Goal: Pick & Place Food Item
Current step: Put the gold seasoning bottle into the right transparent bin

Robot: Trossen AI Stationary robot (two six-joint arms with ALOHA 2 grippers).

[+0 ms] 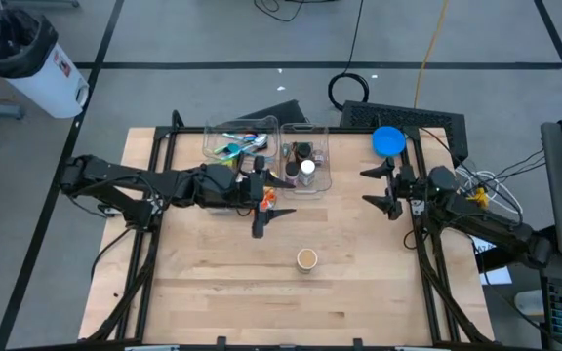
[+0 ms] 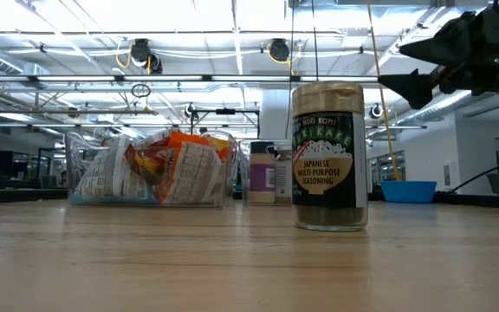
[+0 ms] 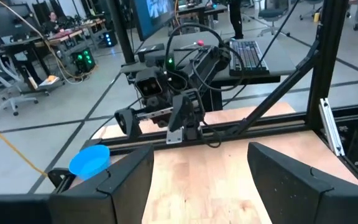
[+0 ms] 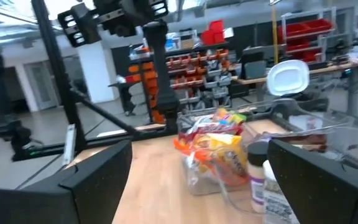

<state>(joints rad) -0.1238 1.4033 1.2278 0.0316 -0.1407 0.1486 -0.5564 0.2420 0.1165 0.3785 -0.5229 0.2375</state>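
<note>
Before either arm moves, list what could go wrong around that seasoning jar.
1. The seasoning jar stands tall and alone on the bare table; an off-centre touch from open fingers could tip it.
2. The left gripper hangs open between the jar and the clear bins; a hasty swing could clip the packets or bottles.
3. The right gripper waits open near the blue bowl and might nudge it.

On the seasoning jar (image 2: 329, 156) standing on the tabletop (image 2: 232, 260), a dark label is printed with "JAPANESE MULTI-PURPOSE SEASONING"; above it "NORI KOMI" and "FURIKAKE" are partly legible. Print on the packets left of the jar cannot be read
</note>
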